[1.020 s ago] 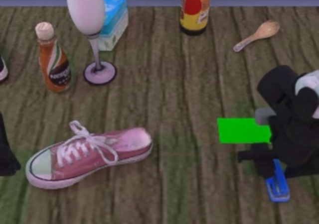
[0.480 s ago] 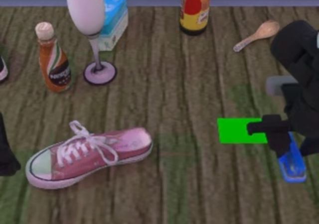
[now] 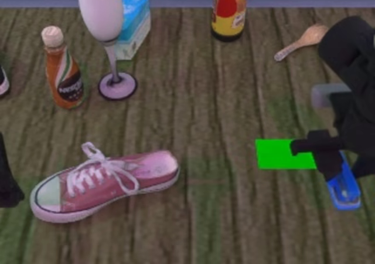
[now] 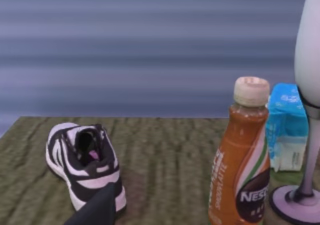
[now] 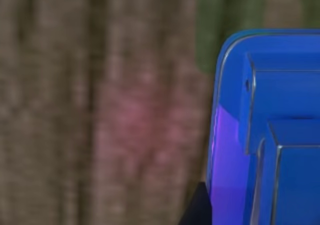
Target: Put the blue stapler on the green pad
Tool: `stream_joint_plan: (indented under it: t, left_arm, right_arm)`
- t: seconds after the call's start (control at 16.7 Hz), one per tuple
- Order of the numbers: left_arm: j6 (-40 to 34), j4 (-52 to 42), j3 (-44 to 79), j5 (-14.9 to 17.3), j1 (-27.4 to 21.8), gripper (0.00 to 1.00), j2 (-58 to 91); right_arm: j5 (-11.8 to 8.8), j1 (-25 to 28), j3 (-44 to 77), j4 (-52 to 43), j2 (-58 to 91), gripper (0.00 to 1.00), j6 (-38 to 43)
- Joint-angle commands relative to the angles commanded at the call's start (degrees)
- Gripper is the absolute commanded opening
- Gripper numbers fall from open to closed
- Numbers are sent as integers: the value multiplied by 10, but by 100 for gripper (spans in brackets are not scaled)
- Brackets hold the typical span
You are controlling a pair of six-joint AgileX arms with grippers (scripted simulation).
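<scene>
The blue stapler (image 3: 345, 191) hangs at the table's right side, just right of the green pad's near corner. My right gripper (image 3: 334, 168) is shut on its far end, and its black body covers the right edge of the green pad (image 3: 275, 154). In the right wrist view the blue stapler (image 5: 270, 135) fills the right third of the frame close up, with one dark fingertip (image 5: 199, 210) against its side and brown table behind. My left gripper (image 3: 6, 185) is parked at the left edge, open, holding nothing.
A pink shoe (image 3: 105, 179) lies front left. A brown bottle (image 3: 63, 70), a white goblet (image 3: 108, 35) and a blue-topped box (image 3: 133, 23) stand back left. A red bottle (image 3: 229, 9) and a wooden spoon (image 3: 303, 41) sit at the back. A black-and-white shoe (image 4: 85, 160) lies far left.
The right gripper has carried the stapler up off the front-right spot and toward the pad's level, shifting right and back. In the last half second it moved only slightly. The left arm stayed still.
</scene>
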Motion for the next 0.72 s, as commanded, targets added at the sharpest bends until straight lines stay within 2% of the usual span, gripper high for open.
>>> stream_joint_plan:
  t: [0.12,0.3,0.72]
  left_arm:
    - [0,0,0,0,0,100,0]
    - [0,0,0,0,0,100,0]
    - [0,0,0,0,0,100,0]
  right_arm:
    - [0,1,25,-9,19,0,-42]
    - [1,0,77,-27,59,0,-146]
    - [2,-7,220,-81,177,0,-530]
